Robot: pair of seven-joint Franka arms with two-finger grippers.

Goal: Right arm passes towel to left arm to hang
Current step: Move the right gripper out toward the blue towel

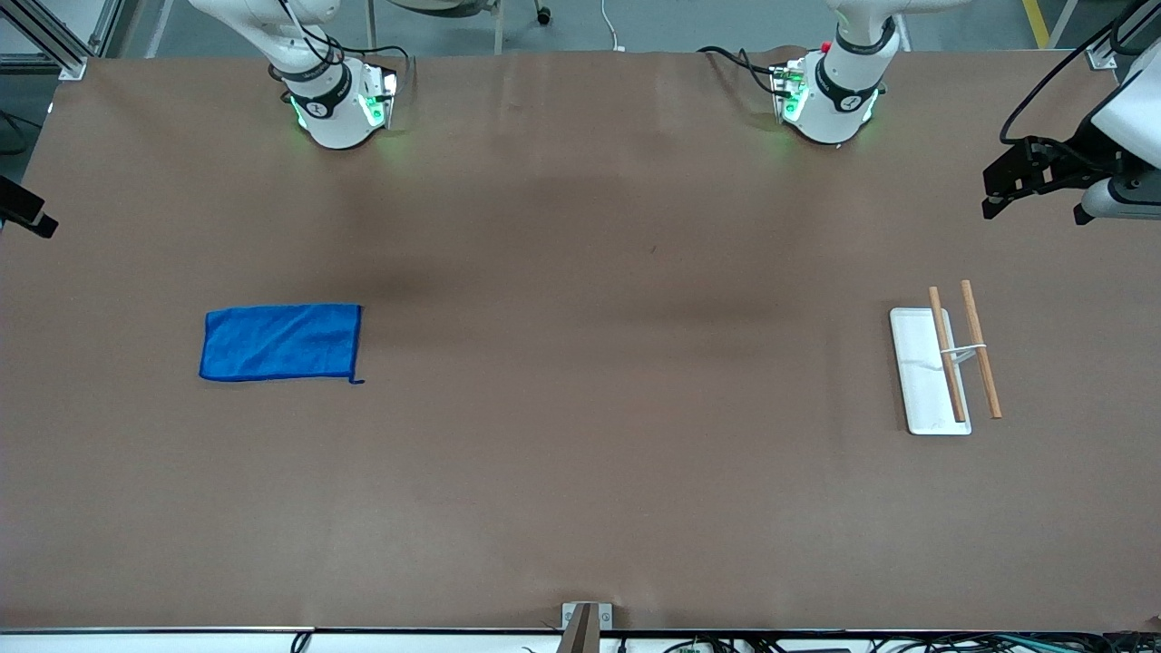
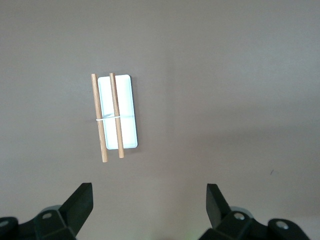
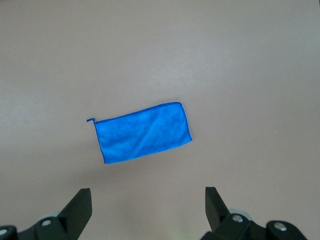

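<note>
The blue towel (image 1: 281, 342) lies flat on the brown table toward the right arm's end; it also shows in the right wrist view (image 3: 142, 132), tag at one corner. My right gripper (image 3: 148, 195) hangs high over the table beside the towel, open and empty; in the front view only its black tip (image 1: 36, 222) shows at the frame's edge. My left gripper (image 2: 149, 192) is open and empty, high over the table at the left arm's end (image 1: 998, 195).
A hanging rack with a white base (image 1: 921, 372) and two wooden rods (image 1: 981, 349) stands toward the left arm's end, also in the left wrist view (image 2: 125, 115). The arm bases (image 1: 331, 109) (image 1: 830, 95) stand at the table's back edge.
</note>
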